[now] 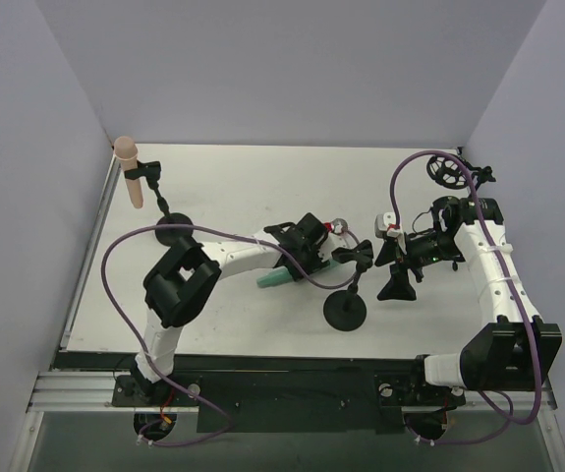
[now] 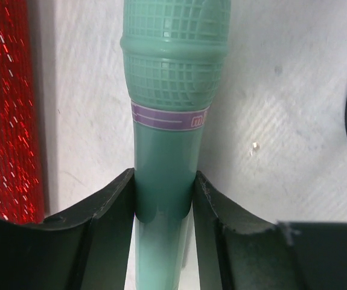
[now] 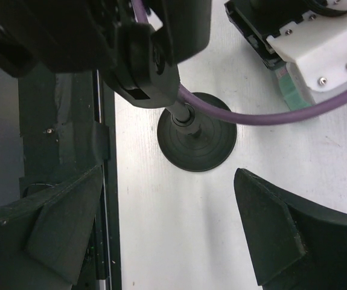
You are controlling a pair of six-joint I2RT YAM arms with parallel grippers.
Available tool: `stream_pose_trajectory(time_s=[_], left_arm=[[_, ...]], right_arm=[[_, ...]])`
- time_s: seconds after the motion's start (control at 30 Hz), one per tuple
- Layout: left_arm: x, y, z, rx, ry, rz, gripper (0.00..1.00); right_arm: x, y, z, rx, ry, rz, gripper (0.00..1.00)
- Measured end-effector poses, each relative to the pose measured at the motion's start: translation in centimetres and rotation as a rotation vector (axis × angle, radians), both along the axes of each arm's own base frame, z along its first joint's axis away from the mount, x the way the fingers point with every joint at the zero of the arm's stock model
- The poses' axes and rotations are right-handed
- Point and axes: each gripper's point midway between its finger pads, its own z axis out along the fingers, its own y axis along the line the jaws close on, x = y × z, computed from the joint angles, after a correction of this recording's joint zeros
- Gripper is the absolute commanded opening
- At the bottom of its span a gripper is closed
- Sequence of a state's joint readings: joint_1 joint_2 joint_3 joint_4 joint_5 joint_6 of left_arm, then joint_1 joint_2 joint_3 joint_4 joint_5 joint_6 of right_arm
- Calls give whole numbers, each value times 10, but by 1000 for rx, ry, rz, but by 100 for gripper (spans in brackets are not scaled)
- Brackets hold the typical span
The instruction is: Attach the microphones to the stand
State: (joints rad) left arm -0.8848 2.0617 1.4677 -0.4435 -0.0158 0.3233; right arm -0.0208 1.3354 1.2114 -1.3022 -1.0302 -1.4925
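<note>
My left gripper (image 1: 300, 254) is shut on the mint green microphone (image 1: 274, 280) at the table's middle. In the left wrist view the fingers (image 2: 116, 205) clamp its handle (image 2: 164, 175) below the mesh head. The glittery red microphone (image 2: 7, 109) lies just beside it, its silver head showing in the top view (image 1: 340, 225). The pale pink microphone (image 1: 128, 172) sits upright in the clip of the far-left stand (image 1: 174, 229). An empty stand (image 1: 344, 313) is right of my left gripper. My right gripper (image 1: 397, 280) is open and empty beside it (image 3: 168, 175).
A third stand (image 1: 446, 169) lies at the back right. The middle stand's round base (image 3: 197, 140) shows ahead of my right fingers. The table's front edge and black rail (image 1: 262, 379) are near. Purple cables loop over both arms.
</note>
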Motion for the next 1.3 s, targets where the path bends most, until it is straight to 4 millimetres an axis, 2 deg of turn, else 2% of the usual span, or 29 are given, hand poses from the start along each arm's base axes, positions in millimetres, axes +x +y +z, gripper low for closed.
stream_pose_trajectory(time_s=[0.2,0.3,0.43,0.57,0.67,0.83,0.97,1.07,1.3], left_arm=[[-21,26,4,-5,25,76,0],[-30,38,20,-48,22,117,0],[-30,51,64,-171,-24,183,0],[-29,71,117,-320,-102,253,0],[-35,88,155,-428,-158,289,0],[-60,107,209,-633,-227,296,0],[-90,120,244,-830,-259,279,0],[-108,132,260,-953,-281,280,0],[-128,146,267,-1083,-273,297,0]], right_arm=[[0,0,0,0,0,-1,85],[0,-1,0,0,1,-3,85],[1,-1,0,-1,0,-6,85],[0,-3,0,-10,-9,-5,86],[0,-5,1,-22,-25,-2,86],[-3,-5,4,-25,-71,18,86],[-17,9,3,-14,-25,26,86],[-13,22,-2,-7,-15,-37,85],[17,42,-14,80,-75,-257,79]])
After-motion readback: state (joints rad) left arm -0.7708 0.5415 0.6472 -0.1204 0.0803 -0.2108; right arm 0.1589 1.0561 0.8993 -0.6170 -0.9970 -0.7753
